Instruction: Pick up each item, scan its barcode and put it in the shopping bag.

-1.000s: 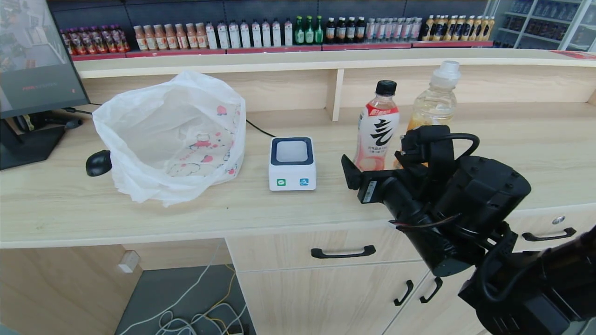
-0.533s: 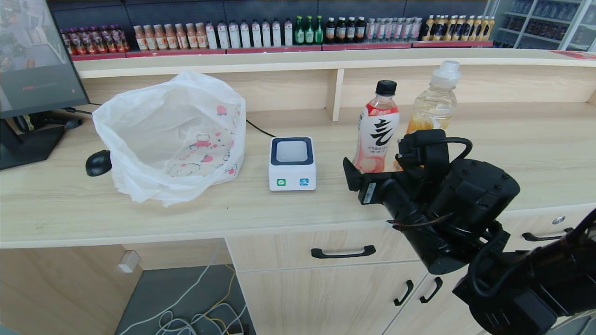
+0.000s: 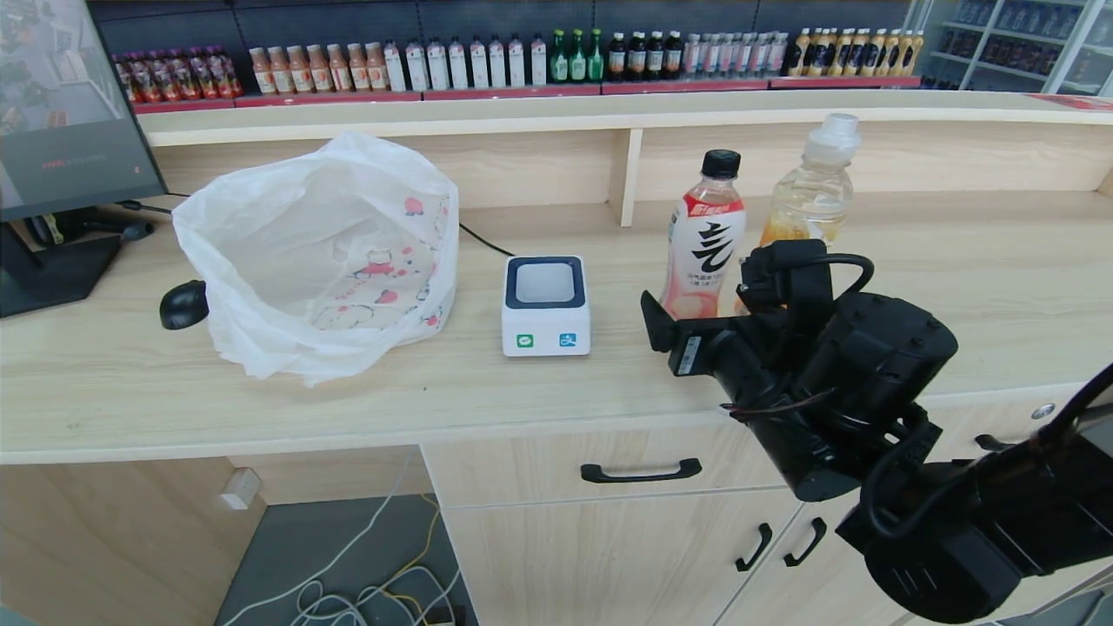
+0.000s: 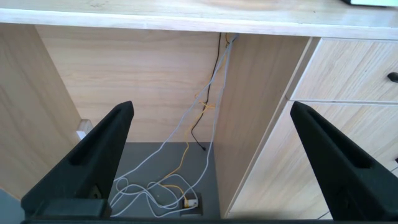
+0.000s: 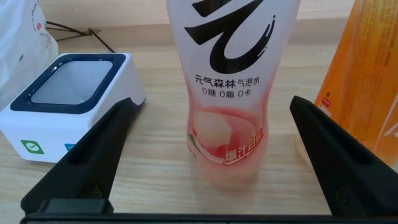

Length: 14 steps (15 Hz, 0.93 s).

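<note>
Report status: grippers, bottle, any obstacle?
Right gripper open, facing pink bottle. Left gripper open, above counter height. Bottle upright, ungrasped. Orange bottle close beside it.

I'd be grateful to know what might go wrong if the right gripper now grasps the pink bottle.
The yellow bottle stands close beside the pink bottle, so one of the right gripper's open fingers may knock it. The tall pink bottle could also topple toward the scanner if nudged.

On the counter (image 3: 435,382) sit a white shopping bag (image 3: 317,252), a white scanner (image 3: 545,304) beside it, and a pink bottle (image 3: 706,239) and yellow bottle (image 3: 813,191), the right gripper (image 3: 694,317) close before the pink one.
</note>
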Motion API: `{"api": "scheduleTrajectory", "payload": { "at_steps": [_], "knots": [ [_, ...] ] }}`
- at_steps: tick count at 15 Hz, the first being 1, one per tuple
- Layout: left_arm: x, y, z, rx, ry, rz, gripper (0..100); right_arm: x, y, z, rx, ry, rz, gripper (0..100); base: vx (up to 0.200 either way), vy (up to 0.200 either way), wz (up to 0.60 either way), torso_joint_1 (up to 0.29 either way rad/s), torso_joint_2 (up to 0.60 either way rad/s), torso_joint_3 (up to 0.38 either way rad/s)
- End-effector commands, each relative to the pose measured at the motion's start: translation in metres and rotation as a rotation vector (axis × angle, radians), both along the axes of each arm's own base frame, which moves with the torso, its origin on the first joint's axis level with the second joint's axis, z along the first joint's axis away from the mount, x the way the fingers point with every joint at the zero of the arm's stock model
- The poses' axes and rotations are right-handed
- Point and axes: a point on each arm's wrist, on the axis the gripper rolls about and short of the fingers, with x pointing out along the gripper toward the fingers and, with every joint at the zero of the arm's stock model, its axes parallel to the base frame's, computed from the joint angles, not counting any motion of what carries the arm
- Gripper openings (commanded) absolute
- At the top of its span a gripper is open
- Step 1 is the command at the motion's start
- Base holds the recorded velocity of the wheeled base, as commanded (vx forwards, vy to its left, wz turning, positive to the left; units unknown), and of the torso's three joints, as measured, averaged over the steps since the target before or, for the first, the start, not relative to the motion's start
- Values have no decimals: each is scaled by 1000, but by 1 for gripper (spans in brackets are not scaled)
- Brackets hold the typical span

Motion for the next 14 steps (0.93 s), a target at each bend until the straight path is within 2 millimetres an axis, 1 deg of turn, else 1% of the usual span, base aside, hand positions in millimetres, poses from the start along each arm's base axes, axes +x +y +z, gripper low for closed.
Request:
{"api": "scheduleTrajectory", "payload": {
  "at_steps": [1,10,14],
  "knots": [
    [0,0,0,0,-1,-1,100,7,3,2,5,-14,10,100,0,0,0,0,0,0],
    [0,0,0,0,-1,-1,100,36,-3,2,10,-45,1,100,0,0,0,0,0,0],
    [0,0,0,0,-1,-1,100,43,-2,-1,9,-48,7,100,0,0,0,0,0,0]
  ]
}}
